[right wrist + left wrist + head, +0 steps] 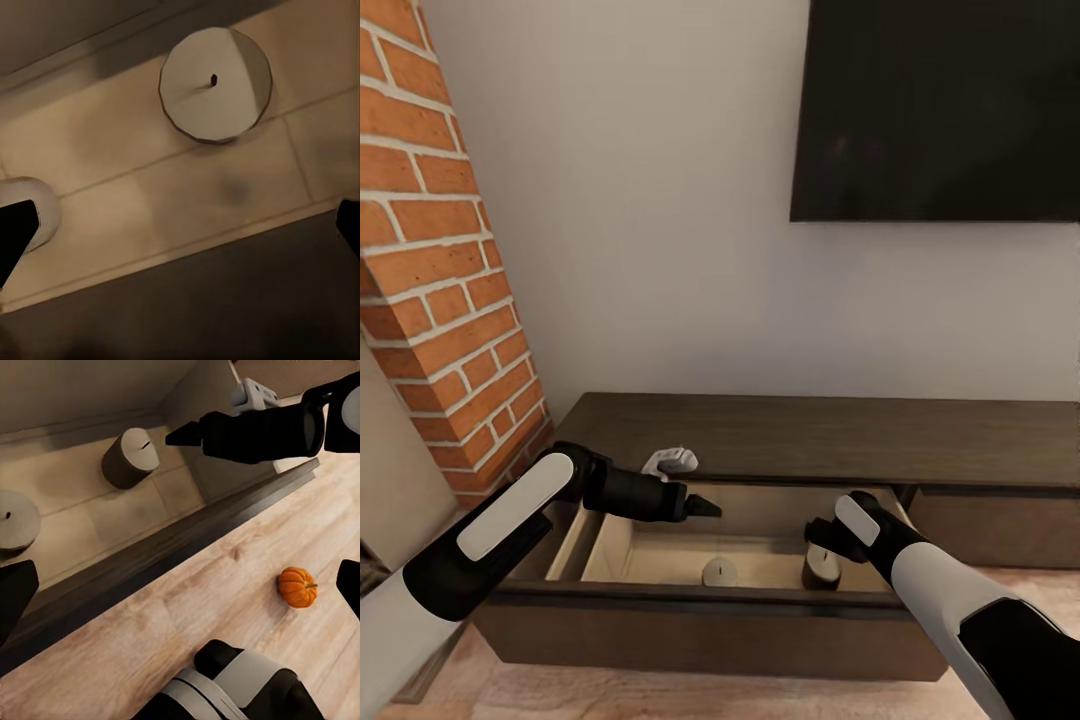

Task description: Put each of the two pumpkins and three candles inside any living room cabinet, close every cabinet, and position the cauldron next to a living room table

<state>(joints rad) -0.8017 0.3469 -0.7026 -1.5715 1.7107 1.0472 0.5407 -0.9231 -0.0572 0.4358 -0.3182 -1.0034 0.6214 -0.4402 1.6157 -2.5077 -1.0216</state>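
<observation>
Head view: two candles stand in the open cabinet drawer, your right pincer wide above one, left pincer empty, spread unclear. A pumpkin waits on the floor: light, rigid, ribbed; grip its flanks at three and nine o'clock.

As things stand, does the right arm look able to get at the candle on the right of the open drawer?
Probably yes. The right gripper hangs open just above that candle, which stands upright in the open drawer, with nothing between them.
</observation>
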